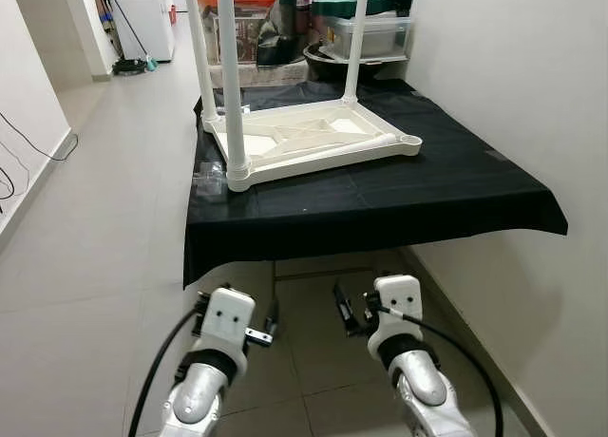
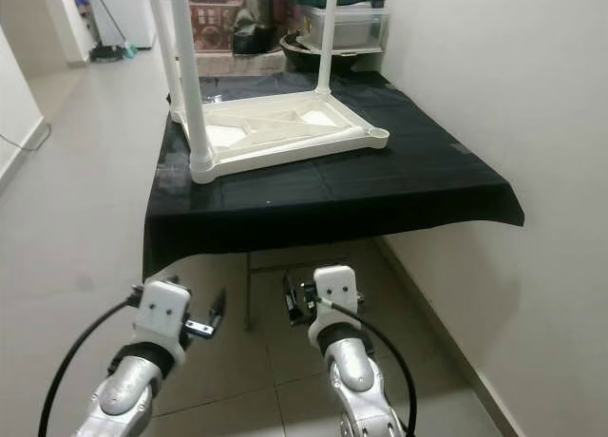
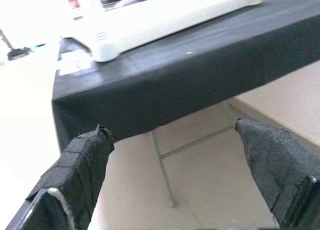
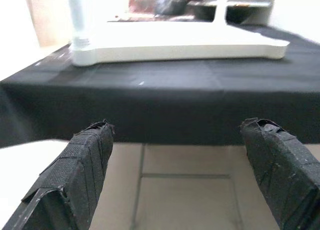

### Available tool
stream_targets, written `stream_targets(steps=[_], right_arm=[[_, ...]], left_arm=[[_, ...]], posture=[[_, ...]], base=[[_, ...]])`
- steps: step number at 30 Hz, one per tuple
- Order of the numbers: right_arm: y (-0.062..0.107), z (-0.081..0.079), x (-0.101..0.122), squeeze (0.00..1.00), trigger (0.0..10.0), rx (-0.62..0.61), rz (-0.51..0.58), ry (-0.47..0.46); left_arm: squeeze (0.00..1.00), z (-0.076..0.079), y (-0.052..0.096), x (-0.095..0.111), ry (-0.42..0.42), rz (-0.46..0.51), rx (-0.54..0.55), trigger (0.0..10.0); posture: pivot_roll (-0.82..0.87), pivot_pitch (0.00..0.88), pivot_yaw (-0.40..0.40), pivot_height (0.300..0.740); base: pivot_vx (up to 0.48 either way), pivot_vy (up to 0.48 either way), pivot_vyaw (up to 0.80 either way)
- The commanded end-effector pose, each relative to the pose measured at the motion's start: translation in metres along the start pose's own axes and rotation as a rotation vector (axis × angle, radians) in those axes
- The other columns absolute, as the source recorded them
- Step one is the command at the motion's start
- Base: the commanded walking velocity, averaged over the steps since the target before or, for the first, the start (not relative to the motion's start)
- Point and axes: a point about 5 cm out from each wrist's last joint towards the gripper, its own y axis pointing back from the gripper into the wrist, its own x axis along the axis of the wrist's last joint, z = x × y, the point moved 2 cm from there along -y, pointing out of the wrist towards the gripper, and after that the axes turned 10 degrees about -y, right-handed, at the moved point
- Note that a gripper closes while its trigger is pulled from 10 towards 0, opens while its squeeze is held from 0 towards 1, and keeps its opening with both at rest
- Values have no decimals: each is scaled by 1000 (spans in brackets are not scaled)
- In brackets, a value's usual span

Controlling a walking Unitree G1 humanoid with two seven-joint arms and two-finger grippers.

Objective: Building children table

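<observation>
White plastic children's table (image 1: 309,138) — upside down, three legs fitted upright, on the black-draped tabletop (image 1: 446,185). My left end effector (image 3: 170,140) and right end effector (image 4: 175,135) — below the near edge, fingers wide apart, empty.

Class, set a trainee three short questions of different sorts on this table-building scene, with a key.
1. True or false: the white tabletop lies upside down on the black cloth.
2. How many legs stand fitted in it? A two, B three, C four.
3. Fill in: the left gripper and right gripper are both ____.

Key: 1 true; 2 B, the near right corner socket is empty; 3 open.
</observation>
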Motion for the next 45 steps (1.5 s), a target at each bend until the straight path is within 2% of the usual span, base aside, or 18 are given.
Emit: stream_targets(steps=[1,4,7,9,15,40,45], right_arm=[[0,3,0,0,10000,-12,7,-13],[0,6,0,0,10000,-11,8,22],[0,6,0,0,10000,-11,8,22],[1,0,1,0,10000,16,14,33],[1,-4,0,0,10000,21,13,20],[0,1,-2,0,10000,2,11,13],[0,1,-2,0,10000,1,13,12]], left_arm=[[0,-4,0,1,-11,9,18,10000],[0,-13,-2,2,-19,10,54,10000],[0,-13,-2,2,-19,10,54,10000],[0,-16,-3,3,-21,16,69,10000],[0,-17,-4,3,-23,16,71,10000],[0,-13,-4,1,-27,20,66,10000],[0,-12,-5,2,-28,22,62,10000]], posture=[[47,51,-20,740],[51,53,-25,740],[51,53,-25,740],[53,53,-27,740],[48,51,-23,740],[45,26,-23,740],[45,21,-21,740]], base=[[0,0,0],[0,0,0],[0,0,0],[0,0,787],[0,0,748],[0,0,0],[240,0,0]])
